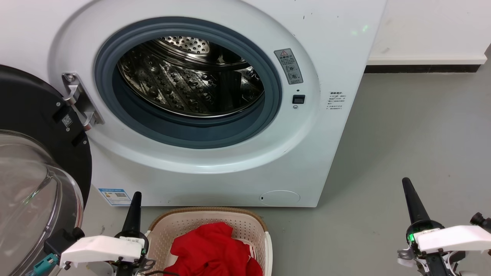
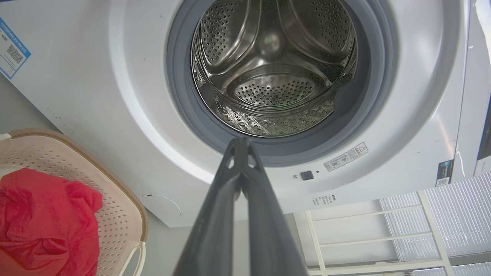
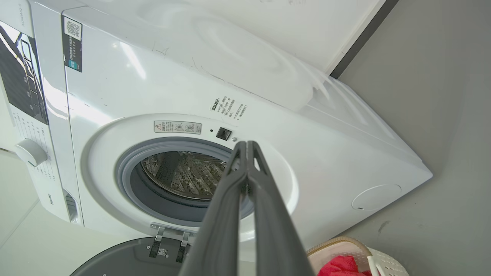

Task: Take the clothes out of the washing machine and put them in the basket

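You find the clothes (image 1: 215, 249) in the basket (image 1: 245, 226), a bunched red heap against its perforated wall with a sliver of white trim on the right. The heap is too crumpled to show a long axis or which way it points, and you cannot tell one piece from another. The basket stands on the floor (image 1: 414, 134) just before the washer (image 1: 337, 46), below its round opening. Its near end is cut off by the head view's bottom edge, so you cannot judge its long axis. The head view gives you the door (image 1: 30, 115), swung wide to the robot's left, glass bowl facing out. It also shows both arms low: the left gripper (image 1: 136, 197) is just beside the basket's left rim, and the right gripper (image 1: 406, 184) is well apart over the floor. Both point toward the washer. The left wrist view looks straight into the drum (image 2: 272, 69) to its back wall and raised ribs, all steel. The right wrist view shows the panel (image 3: 23, 73), the dial (image 3: 30, 152) and the hinge (image 3: 168, 239). In each wrist view the jaws are together, tips touching.
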{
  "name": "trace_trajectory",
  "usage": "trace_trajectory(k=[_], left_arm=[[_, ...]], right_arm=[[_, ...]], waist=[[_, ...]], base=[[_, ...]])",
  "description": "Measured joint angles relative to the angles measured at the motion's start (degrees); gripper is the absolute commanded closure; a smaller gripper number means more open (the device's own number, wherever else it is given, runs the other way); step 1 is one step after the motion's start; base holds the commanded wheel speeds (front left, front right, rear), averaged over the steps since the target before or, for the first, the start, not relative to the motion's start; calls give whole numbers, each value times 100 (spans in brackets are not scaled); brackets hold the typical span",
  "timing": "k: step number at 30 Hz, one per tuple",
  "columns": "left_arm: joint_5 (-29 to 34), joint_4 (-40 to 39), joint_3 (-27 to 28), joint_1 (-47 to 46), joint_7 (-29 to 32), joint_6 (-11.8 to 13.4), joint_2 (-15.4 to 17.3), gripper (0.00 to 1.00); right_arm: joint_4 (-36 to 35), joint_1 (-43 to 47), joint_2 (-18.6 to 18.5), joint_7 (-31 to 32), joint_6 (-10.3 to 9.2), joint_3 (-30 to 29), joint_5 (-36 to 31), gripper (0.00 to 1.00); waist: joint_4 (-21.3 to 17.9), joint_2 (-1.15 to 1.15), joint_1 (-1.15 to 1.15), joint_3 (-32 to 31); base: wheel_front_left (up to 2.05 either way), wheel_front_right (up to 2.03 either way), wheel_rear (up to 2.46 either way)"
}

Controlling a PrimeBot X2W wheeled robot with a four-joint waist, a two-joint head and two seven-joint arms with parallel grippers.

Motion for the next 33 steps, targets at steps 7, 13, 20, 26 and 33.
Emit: trace_trajectory(k=[7,13,20,26,33], left_arm=[[-399,41,42,-36,93,-10,-1,100],[-726,78,71,-93,183,-36,-1,100],[-1088,112,108,-128,264,-53,-2,100],[-1428,147,146,-187,347,-63,-4,100],[-1757,176,188,-226,435,-87,-5,100]], right_arm=[[67,-51,-1,104,-1,-38,416,100],[110,-91,-1,182,-1,-75,751,100],[160,-108,0,271,-1,-118,1123,100],[210,-181,1,365,-1,-159,1469,100],[265,-218,4,450,-1,-200,1797,100]], waist=[[6,0,0,-23],[11,0,0,-44],[16,0,0,-67],[22,0,0,-90],[28,0,0,-114]], base=[[0,0,0],[0,0,0],[0,0,0],[0,0,0],[0,0,0]])
